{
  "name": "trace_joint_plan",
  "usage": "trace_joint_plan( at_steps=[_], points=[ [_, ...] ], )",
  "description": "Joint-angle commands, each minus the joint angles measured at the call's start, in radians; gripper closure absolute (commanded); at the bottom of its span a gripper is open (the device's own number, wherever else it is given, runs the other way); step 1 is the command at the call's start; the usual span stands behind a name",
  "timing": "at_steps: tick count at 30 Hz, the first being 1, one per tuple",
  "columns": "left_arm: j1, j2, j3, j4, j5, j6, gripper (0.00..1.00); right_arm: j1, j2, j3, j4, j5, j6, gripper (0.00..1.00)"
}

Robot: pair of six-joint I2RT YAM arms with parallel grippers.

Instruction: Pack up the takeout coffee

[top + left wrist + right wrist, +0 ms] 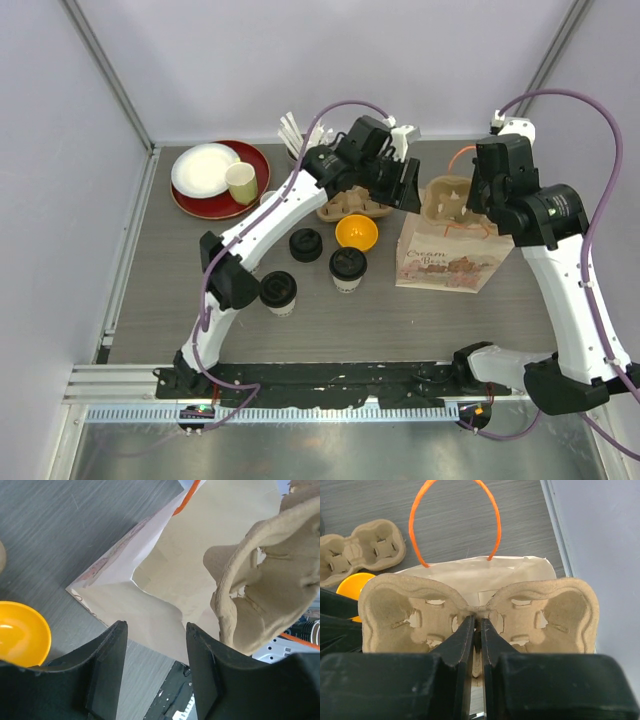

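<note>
2 arms are showing. The left arm [250, 235] is wearing smooth white covers on its long parts, with round black joints in between. The right arm [572, 290] is looking just the same, white and black. A thin purple cable [345, 103] is hanging in a big loop over each arm and running down to its black base [560, 385]. A small white piece [404, 130] is sitting at each wrist. The left fingers [107, 670] are showing as 2 flat black slabs with dull pads inside. The right fingers [457, 644] are looking black, long and thin.
</note>
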Motion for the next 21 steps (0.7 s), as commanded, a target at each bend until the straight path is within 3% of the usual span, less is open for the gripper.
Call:
trace_joint_plan(
  at_steps=[1,7,15,21],
  points=[
    [-0.026,0.009,0.033,0.038,-0.006,-0.044,0.48,-0.018,-0.034,-0.049,0.056,-0.049,-0.001,0.99],
    [-0.027,-0.006,0.019,0.021,-0.035,-0.044,0.64,-0.037,-0.02,-0.107,0.09,-0.098,-0.019,0.99],
    [-0.027,-0.037,-0.023,0.005,-0.015,-0.057,1.0,-0.083,-0.011,-0.179,0.127,-0.148,-0.042,0.99],
    [-0.026,-0.069,-0.038,-0.012,-0.013,-0.073,1.0,-0.1,-0.014,-0.19,0.112,-0.141,-0.047,0.99]
  ],
)
